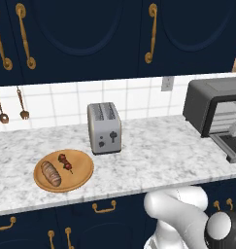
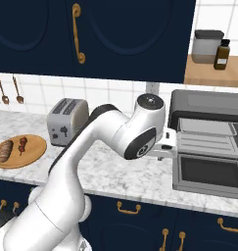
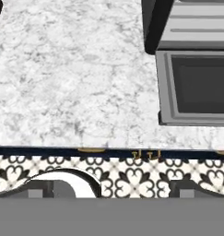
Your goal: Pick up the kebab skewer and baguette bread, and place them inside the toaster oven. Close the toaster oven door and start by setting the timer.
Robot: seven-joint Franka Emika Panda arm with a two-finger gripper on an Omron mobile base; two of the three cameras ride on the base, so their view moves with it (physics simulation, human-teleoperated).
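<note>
Marble tabletop (image 1: pixel 153 155) stretching wide under dark navy cabinets with brass handles. Far left, round wooden plate (image 1: pixel 64 170) carrying the baguette bread (image 1: pixel 51 173) and, just beside it on the same plate, the kebab skewer (image 1: pixel 65 163), meat chunks red and brown. Both untouched, lying flat, well apart from the arm. Same plate showing at the left edge of the right base view, bread (image 2: pixel 6 151) and skewer (image 2: pixel 23 145) side by side.

Silver two-slot toaster (image 1: pixel 104 127) standing upright behind the plate, near the tiled wall. Hanging utensils on the wall at far left.

Over on the right, toaster oven (image 2: pixel 208 122) against the wall, toaster oven door (image 2: pixel 208 171) dropped down flat toward the front edge, glass panel facing up, rack visible inside. From the hand camera, looking straight down: open door (image 3: pixel 196 87) at right, bare marble at left, patterned floor tiles below the tabletop edge.

White arm bent across the middle of the tabletop, wrist right up at the oven's left side, just beside the open door. Jaws spread wide, nothing between them, though fingertips barely seen in the pictures.

Jar and dark bottle (image 2: pixel 221 54) up on a wooden shelf above the oven.
</note>
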